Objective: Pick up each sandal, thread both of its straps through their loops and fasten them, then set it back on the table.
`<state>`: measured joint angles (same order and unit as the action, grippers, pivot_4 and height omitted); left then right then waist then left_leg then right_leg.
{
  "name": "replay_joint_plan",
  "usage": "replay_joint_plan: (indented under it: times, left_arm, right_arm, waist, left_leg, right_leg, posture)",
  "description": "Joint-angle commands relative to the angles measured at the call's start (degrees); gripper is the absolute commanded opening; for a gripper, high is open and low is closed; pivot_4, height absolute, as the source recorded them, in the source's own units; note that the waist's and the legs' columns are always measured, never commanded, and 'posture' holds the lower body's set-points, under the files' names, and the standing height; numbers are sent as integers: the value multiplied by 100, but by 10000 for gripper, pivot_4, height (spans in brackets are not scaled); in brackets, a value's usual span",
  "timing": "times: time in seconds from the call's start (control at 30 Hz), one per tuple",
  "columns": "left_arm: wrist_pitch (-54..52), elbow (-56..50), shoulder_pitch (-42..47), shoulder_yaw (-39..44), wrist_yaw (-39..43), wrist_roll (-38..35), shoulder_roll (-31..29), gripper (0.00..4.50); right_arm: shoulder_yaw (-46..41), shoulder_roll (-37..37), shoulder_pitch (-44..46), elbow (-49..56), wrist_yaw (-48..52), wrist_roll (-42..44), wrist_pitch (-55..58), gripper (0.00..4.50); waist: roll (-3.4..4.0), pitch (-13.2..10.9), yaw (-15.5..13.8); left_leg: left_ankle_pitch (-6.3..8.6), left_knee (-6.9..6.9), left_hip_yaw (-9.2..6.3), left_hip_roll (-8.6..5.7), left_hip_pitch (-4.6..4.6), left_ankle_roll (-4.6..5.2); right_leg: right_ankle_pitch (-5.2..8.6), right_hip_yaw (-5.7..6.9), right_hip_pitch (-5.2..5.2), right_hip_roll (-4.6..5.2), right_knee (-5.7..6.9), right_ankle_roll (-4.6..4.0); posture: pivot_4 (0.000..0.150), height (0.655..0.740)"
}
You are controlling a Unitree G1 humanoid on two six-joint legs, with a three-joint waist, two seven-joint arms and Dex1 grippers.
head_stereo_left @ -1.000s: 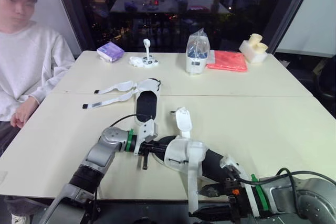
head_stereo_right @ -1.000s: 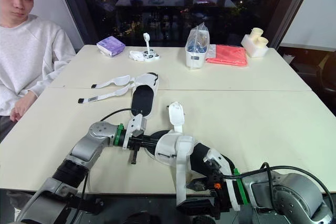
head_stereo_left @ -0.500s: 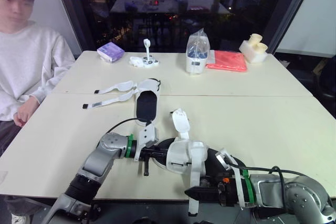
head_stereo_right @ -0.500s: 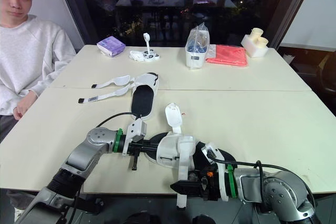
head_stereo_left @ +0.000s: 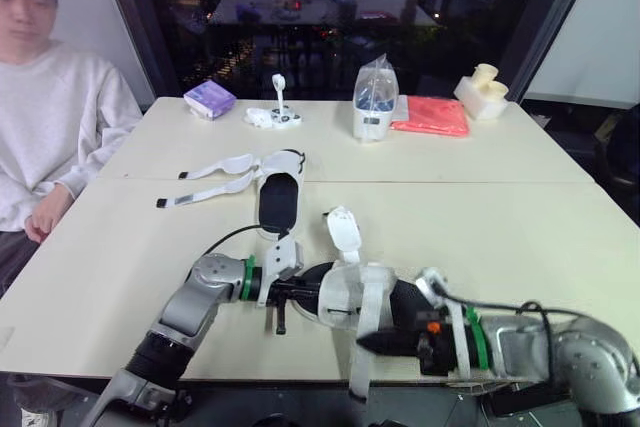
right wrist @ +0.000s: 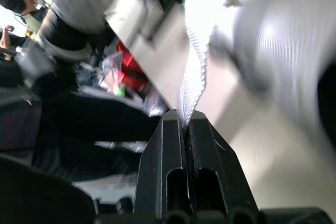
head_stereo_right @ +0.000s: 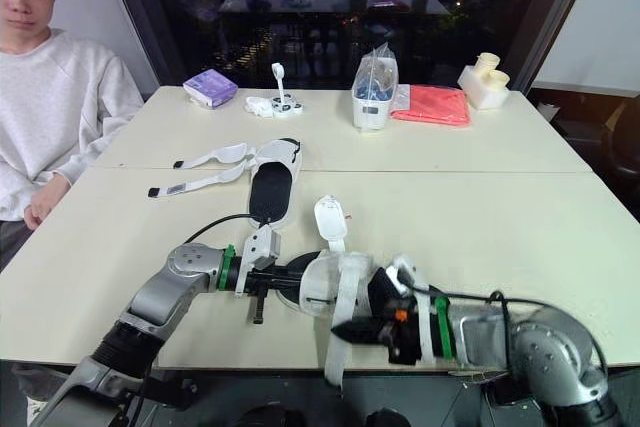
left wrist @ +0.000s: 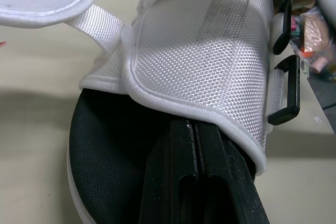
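Looking down over a pale table [head_stereo_left: 520, 217] set before dark windows, with a person [head_stereo_left: 50, 117] seated at its left side. Clamping the near sandal [head_stereo_left: 345, 287] at the front edge with the left gripper [head_stereo_left: 300, 292]. Pinching its long strap [head_stereo_left: 358, 379] with the right gripper [head_stereo_left: 368, 343] and letting the tail hang past the table edge. Leaving the far sandal [head_stereo_left: 278, 195] flat further back, with both its straps [head_stereo_left: 215, 169] spread loose to the side.

Finding the same layout from the right eye, and noting the near sandal's short strap [head_stereo_right: 328, 219] standing up free.

Peering along the left wrist: fingers [left wrist: 168, 182] pressing shut on the black sole under the white woven upper, beside two black loops [left wrist: 286, 90] hanging empty.

Peering along the right wrist: fingers [right wrist: 157, 171] squeezing closed on the white webbing.

Judging progress as early, with nothing threaded or fastened yet on either sandal. Probably needing to feed the held strap through a loop next, then the second strap, then the far sandal entirely.
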<state>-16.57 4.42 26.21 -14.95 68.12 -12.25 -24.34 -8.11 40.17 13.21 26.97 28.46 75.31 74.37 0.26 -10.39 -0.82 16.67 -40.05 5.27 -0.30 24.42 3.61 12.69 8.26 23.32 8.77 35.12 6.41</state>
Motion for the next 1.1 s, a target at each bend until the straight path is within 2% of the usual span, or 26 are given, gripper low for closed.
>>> replay_joint_plan:
  times: [0.03,0.2,0.37,0.5,0.6,0.9,1.1]
  left_arm:
    - [92,-7,69,-38,-13,-33,34,0]
    - [146,42,71,-71,-12,-13,69,0]
    - [161,20,50,-79,-51,-2,101,0]
    - [150,-56,-19,-62,-80,-12,80,0]
    - [132,-103,-58,-53,-111,-21,63,0]
    - [105,-151,-79,-73,-193,-42,93,0]
    - [116,-140,-67,-98,-197,-53,115,0]
  right_arm:
    - [-328,254,904,-622,-137,657,105,731]
    - [70,485,2346,-2189,344,112,417,731]
    - [865,605,2795,-3095,1242,-966,308,731]
    - [1433,745,2773,-3142,1935,-1673,61,731]
    - [1551,776,2768,-3113,2263,-1961,-18,731]
    - [1419,733,2827,-2842,2608,-2280,76,731]
    - [1724,924,2767,-2458,2927,-2726,-268,731]
  waist:
    - [0,0,-3]
    - [1,-1,-3]
    - [1,-1,-2]
    - [1,-1,6]
    - [1,-1,11]
    - [1,-1,9]
    - [2,-1,10]
  left_leg:
    - [0,0,0,0,0,0]
    - [-7,1,5,0,6,-10]
    - [-12,3,19,0,9,-17]
    - [-11,2,27,-2,9,-14]
    - [-11,3,28,-1,9,-15]
    - [-11,3,27,0,8,-17]
    - [-10,4,28,0,9,-18]
  right_leg:
    - [0,0,1,0,0,0]
    - [0,0,6,2,1,-1]
    - [0,-1,8,3,-2,-1]
    - [0,-5,11,6,-1,0]
    - [0,-5,13,5,0,1]
    - [0,-5,14,9,-1,1]
    - [0,-5,15,10,-2,1]
  posture:
    - [1500,7400]
    - [1500,7400]
    - [1500,7400]
    - [1500,7400]
    - [1500,7400]
    - [1500,7400]
    - [1500,7400]
